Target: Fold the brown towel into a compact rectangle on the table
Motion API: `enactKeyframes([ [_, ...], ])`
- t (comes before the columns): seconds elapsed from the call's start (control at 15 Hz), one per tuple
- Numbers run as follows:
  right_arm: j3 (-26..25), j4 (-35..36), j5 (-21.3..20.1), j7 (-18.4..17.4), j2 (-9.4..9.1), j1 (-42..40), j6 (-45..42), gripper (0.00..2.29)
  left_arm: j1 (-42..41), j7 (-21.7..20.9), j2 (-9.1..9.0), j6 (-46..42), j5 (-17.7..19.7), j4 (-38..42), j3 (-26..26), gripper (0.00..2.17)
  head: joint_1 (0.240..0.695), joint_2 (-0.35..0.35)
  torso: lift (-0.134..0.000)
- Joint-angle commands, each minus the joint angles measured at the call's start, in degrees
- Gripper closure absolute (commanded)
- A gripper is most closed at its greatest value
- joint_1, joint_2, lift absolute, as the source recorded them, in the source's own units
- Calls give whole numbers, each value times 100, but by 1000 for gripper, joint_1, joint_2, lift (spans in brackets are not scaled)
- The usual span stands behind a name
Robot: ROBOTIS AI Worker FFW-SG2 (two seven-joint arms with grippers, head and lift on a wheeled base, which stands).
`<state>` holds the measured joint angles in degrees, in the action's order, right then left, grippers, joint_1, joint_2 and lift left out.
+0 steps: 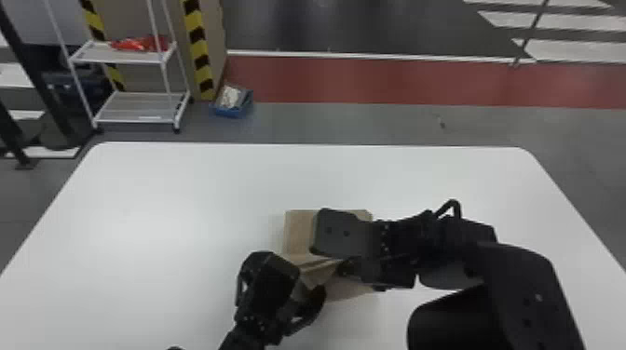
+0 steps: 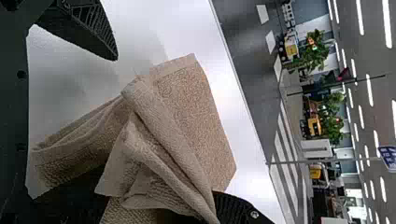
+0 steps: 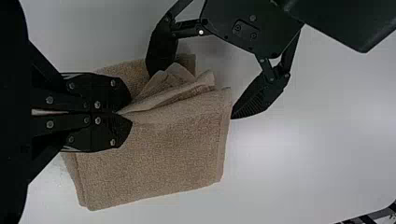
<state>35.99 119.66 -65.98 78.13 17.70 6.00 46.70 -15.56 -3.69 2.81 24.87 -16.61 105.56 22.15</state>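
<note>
Your right tool [image 3: 123, 114] pinches the brown towel [image 3: 159, 154], partly folded but rumpled, well inside the far edge of the surface [image 1: 139, 195]; your left tool [image 3: 191, 96] is spread, final tucking and flattening apparently left.

The head view looks forward and down from high up, taking in the white table [image 1: 163, 200] and the red floor strip [image 1: 396, 81] beyond it. The left wrist view looks from close by, slantwise across the table into the room; the right wrist view, also close, looks steeply down. All three share the brown towel [image 1: 297, 232].
</note>
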Motion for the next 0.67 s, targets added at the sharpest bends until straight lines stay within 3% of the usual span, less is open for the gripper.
enactKeyframes([
  [0.0, 31, -48, -82, 19, -4, -37, -51, 1430, -9, -9, 0, 22, -9, 0, 17, 80, 695, -44, -124],
  [0.6, 22, -198, -240, 19, -109, -72, -209, 1426, -79, 0, 26, 40, -35, 79, 52, 80, 695, -47, -124],
])
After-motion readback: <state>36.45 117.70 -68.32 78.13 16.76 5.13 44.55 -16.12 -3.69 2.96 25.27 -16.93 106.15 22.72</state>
